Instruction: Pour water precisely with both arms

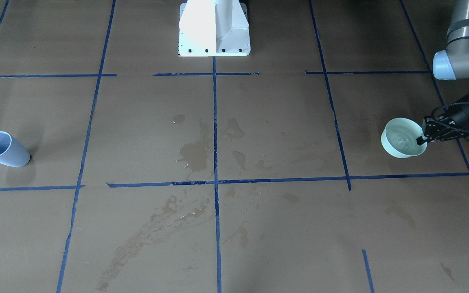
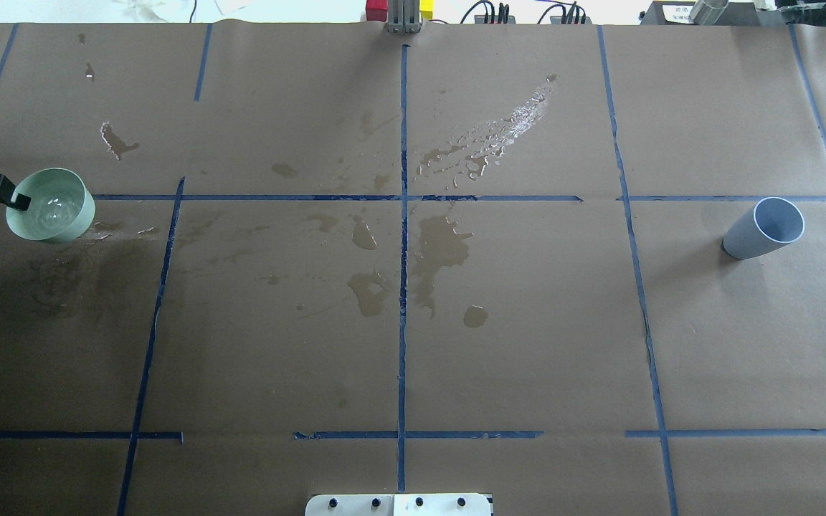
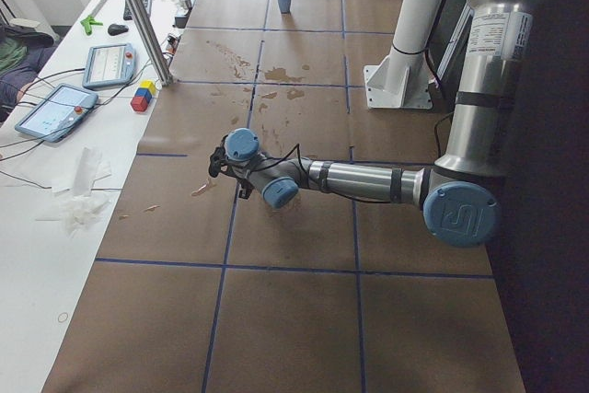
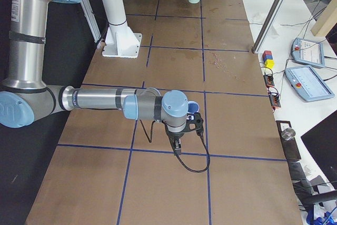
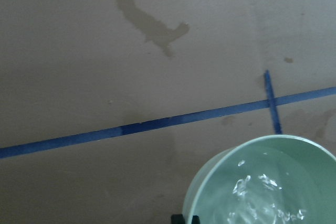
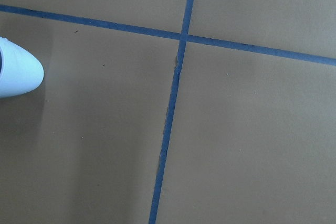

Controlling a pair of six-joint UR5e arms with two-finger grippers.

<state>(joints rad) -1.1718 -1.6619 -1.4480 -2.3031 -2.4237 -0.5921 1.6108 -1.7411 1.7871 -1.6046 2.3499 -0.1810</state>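
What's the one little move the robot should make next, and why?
Probably carry the green cup slowly down to the paper: the left gripper has its jaws pinching the rim, and the water inside is rippling.

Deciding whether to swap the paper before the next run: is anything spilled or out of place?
Yes. The brown paper carries dark wet patches beside the centre tape line and glistening droplets farther out. A smaller stain lies beyond the green cup, whose rim the left gripper pinches. The blue cup stands upright.
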